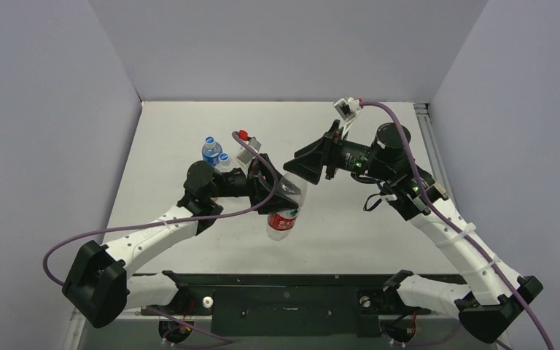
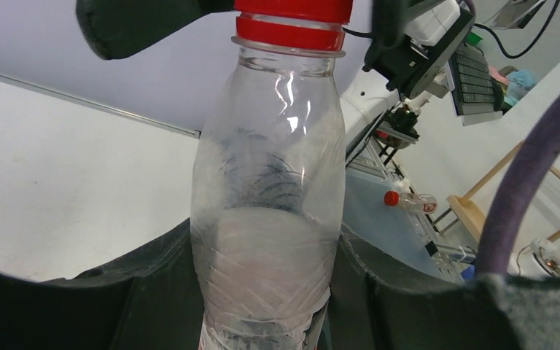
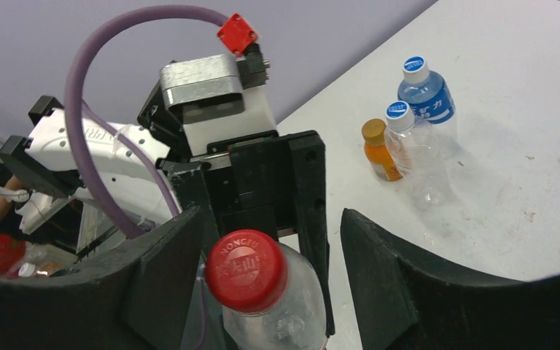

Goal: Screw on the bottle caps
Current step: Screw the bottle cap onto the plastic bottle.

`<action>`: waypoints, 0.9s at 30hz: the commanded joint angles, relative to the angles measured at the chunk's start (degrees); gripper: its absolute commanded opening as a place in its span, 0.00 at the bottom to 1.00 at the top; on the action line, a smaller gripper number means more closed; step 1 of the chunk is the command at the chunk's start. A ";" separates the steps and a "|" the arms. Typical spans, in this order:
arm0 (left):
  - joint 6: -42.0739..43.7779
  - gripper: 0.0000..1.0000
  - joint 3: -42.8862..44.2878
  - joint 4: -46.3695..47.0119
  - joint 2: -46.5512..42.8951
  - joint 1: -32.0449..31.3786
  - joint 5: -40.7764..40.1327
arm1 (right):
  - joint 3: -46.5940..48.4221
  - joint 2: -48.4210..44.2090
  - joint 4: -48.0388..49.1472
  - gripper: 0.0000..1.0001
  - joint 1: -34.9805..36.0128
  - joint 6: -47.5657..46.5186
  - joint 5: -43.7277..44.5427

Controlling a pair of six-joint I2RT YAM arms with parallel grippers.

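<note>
My left gripper (image 1: 280,195) is shut on a clear plastic bottle (image 1: 282,216) with a red label and holds it tilted above the table. In the left wrist view the bottle (image 2: 270,219) stands between the jaws, with a red cap (image 2: 294,16) on its neck. My right gripper (image 1: 300,170) is at the bottle's top. In the right wrist view the right gripper (image 3: 270,222) is open, with the red cap (image 3: 246,270) between its fingers. The cap lies close to the left finger (image 3: 171,270) and clear of the right one.
Three capped bottles stand together at the back left. One is a blue-labelled bottle with a blue-and-white cap (image 3: 424,91), one a clear bottle with a blue-and-white cap (image 3: 410,149), and one a small orange bottle with an orange-gold cap (image 3: 379,149). The two blue caps show from above (image 1: 210,149).
</note>
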 commanded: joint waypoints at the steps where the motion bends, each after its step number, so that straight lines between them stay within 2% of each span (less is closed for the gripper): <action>1: -4.37 0.00 0.30 6.94 1.20 0.29 3.28 | -0.01 -0.77 7.23 0.63 2.32 0.36 -0.15; 14: -5.60 0.00 -0.35 8.61 2.28 0.29 2.29 | 0.88 -2.24 5.33 0.47 5.14 -1.46 6.22; 27: -6.15 0.00 0.12 8.10 2.62 0.47 -0.42 | 2.82 -2.35 -2.02 0.23 8.85 -6.06 15.02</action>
